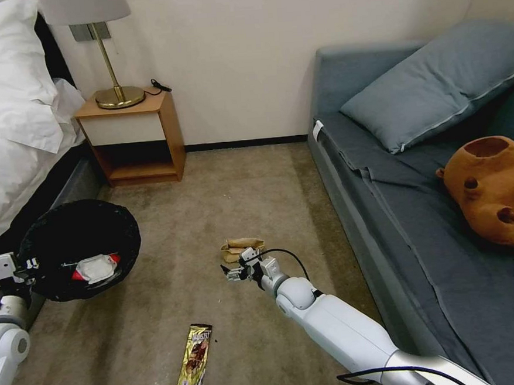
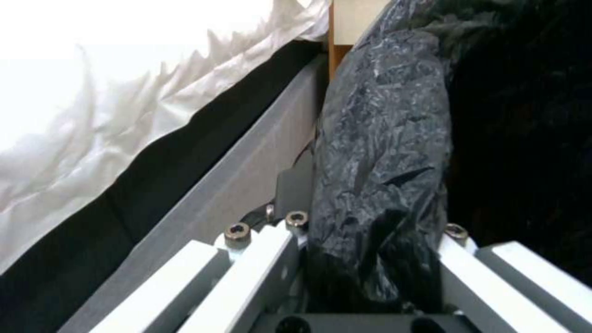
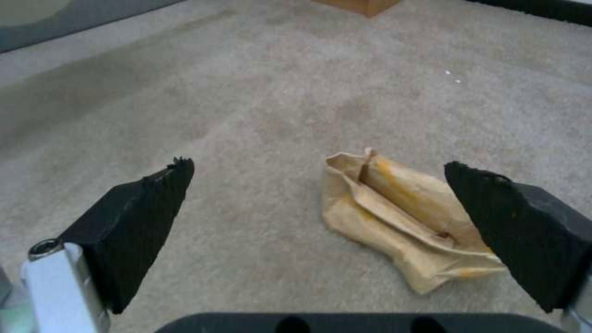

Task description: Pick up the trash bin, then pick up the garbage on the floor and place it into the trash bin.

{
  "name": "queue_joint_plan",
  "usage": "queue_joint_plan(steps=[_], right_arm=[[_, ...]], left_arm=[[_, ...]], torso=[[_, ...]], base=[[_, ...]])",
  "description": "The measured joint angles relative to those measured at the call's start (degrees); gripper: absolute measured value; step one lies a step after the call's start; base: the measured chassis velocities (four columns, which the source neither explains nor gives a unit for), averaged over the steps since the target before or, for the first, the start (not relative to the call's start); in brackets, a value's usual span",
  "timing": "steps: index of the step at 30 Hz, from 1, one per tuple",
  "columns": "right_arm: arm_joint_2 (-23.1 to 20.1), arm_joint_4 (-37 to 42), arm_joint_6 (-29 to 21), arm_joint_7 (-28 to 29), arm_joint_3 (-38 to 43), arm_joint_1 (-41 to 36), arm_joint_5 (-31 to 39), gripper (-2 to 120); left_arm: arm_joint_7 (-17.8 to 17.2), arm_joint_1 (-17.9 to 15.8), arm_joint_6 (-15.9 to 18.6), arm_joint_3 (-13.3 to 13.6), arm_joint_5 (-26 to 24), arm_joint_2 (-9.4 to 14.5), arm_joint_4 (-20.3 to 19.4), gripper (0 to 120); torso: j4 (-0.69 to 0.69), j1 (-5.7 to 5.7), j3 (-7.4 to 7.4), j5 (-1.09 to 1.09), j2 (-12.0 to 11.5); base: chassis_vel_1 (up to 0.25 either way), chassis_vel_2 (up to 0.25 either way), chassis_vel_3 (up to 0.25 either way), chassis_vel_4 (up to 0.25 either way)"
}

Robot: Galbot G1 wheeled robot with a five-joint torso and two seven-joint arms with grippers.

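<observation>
My left gripper (image 1: pixel 30 264) is shut on the rim of the trash bin (image 1: pixel 79 249), which it holds tilted at the left beside the bed. The black liner (image 2: pixel 382 152) is pinched between the fingers. A red-and-white snack packet (image 1: pixel 96 268) lies inside the bin. On the carpet, a crumpled tan paper bag (image 1: pixel 241 248) (image 3: pixel 401 217) lies just beyond my right gripper (image 1: pixel 234 271), which hangs open above the floor with one black fingertip (image 3: pixel 506 208) over the bag's edge. A gold-brown candy wrapper (image 1: pixel 194 359) lies nearer to me on the carpet.
A bed with white linen (image 1: pixel 12 133) runs along the left, with a wooden nightstand (image 1: pixel 133 136) and brass lamp by the wall. A blue-grey sofa (image 1: pixel 423 216) with a cushion and a brown plush bear (image 1: pixel 494 190) fills the right. Open carpet lies between.
</observation>
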Motion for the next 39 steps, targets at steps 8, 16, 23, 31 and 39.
queue_joint_plan(steps=[8, 16, 23, 31, 39], right_arm=[[0.27, -0.74, 0.27, -0.10, 0.08, 0.02, -0.35, 100], [0.42, -0.91, 0.47, -0.16, 0.27, -0.55, -0.96, 100], [0.29, -0.92, 0.48, -0.19, 0.21, -0.68, -1.04, 100], [0.35, -1.08, 0.53, -0.21, 0.20, -0.86, -1.15, 100], [-0.42, -0.60, 0.43, -0.81, -0.60, -0.93, -1.17, 100]], left_arm=[[0.08, -0.09, -0.05, -0.02, -0.12, 0.18, 0.15, 3], [0.52, 0.10, -0.58, -0.16, -0.26, 0.25, 0.67, 3], [0.81, 0.27, -0.92, -0.27, -0.27, 0.19, 0.99, 3], [0.98, 0.35, -1.12, -0.32, -0.34, 0.21, 1.21, 3], [1.00, -0.06, -1.13, -0.27, -0.35, 0.21, 1.62, 3]], torso=[[0.00, 0.00, 0.00, 0.00, 0.01], [0.00, 0.00, 0.01, 0.01, 0.01], [0.00, 0.00, 0.00, 0.01, 0.01], [0.00, 0.00, 0.00, 0.01, 0.01], [0.01, 0.00, 0.00, 0.02, 0.01]], base=[[-0.072, 0.071, 0.075, -0.072], [-0.070, 0.080, 0.078, -0.079], [-0.070, 0.064, 0.061, -0.067], [-0.085, 0.065, 0.066, -0.071], [-0.076, 0.075, 0.078, -0.076]])
